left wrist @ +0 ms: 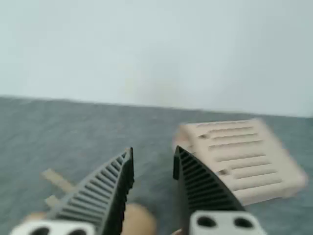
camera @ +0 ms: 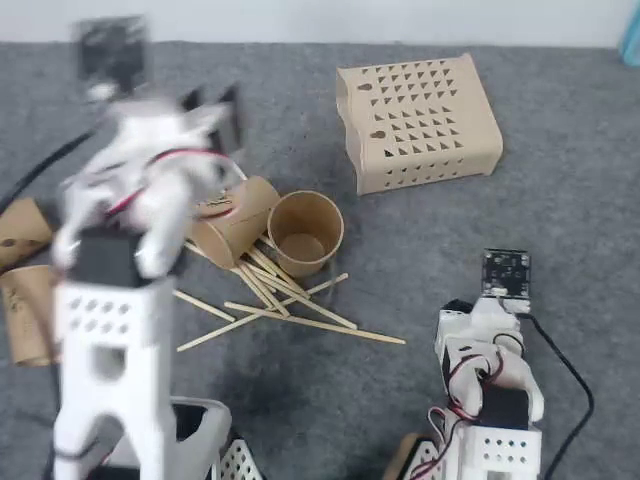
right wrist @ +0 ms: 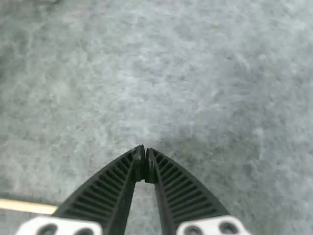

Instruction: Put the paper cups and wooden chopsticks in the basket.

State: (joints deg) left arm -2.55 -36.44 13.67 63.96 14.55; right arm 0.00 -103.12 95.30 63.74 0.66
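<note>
Right hand (right wrist: 145,149) is seen clenched, empty, low over the grey desk (right wrist: 205,73). Left hand (left wrist: 153,152) is seen released near the paper cups (camera: 303,232) and chopsticks (camera: 300,318), with the basket (left wrist: 244,156) spotted beyond.

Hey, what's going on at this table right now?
Two arms are tidying up. The left gripper is open and empty, and hangs over the pile of paper cups and wooden chopsticks on the grey mat. The right gripper is shut, low over bare mat. The basket sits apart at the back, perforated face up. Nothing has gone into it yet.
</note>
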